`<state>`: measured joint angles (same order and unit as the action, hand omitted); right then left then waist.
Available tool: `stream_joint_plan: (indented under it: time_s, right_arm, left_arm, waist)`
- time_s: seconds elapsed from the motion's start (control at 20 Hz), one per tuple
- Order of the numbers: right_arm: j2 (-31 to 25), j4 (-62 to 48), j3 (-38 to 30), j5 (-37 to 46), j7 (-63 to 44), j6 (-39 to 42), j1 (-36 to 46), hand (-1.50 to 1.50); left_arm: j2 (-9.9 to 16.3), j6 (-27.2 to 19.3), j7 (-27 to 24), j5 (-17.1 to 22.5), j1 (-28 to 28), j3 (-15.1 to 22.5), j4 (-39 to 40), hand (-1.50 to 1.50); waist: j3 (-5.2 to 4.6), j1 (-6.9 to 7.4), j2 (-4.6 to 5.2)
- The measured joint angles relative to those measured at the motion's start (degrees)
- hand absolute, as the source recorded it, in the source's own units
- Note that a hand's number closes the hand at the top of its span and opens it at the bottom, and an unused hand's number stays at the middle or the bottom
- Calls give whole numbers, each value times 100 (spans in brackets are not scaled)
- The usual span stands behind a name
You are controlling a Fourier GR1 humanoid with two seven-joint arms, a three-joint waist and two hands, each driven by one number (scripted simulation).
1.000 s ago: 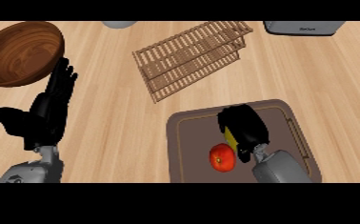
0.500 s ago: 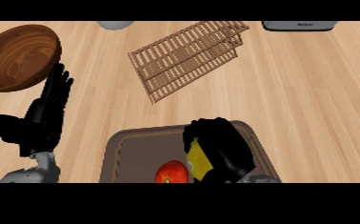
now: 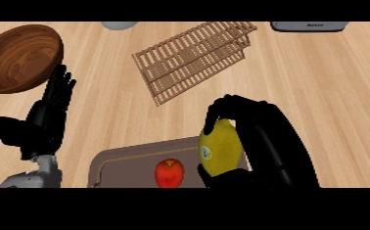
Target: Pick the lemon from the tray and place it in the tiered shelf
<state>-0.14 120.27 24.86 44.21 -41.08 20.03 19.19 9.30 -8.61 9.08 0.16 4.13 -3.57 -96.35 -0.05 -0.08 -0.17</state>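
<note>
Lemon [image 3: 220,148] was enclosed by the right robot hand [image 3: 264,141], fingers curled over it, raised above the tray [image 3: 119,168] for carrying toward the tiered shelf [image 3: 194,60]. Left robot hand [image 3: 51,109] rested open, fingers up, holding nothing.

Two matte black robot hands are seen, each built of thick, segmented fingers and a thumb. The black left hand [image 3: 45,114] is joined at its wrist to a smooth grey cylindrical forearm [image 3: 39,172], of which only a short part is shown. The bulkier-looking black right hand [image 3: 271,143] is shown without its forearm.
</note>
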Motion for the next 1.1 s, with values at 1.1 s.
stream_joint_plan:
  time_s: [1.1]
  right_arm:
    - [-7, -3585, -2044, -82, 1537, -1686, 2216, 150]
  left_arm:
    - [-76, 168, 16, -67, 21, -59, -47, 0]
  waist:
    - [5, 75, 31]
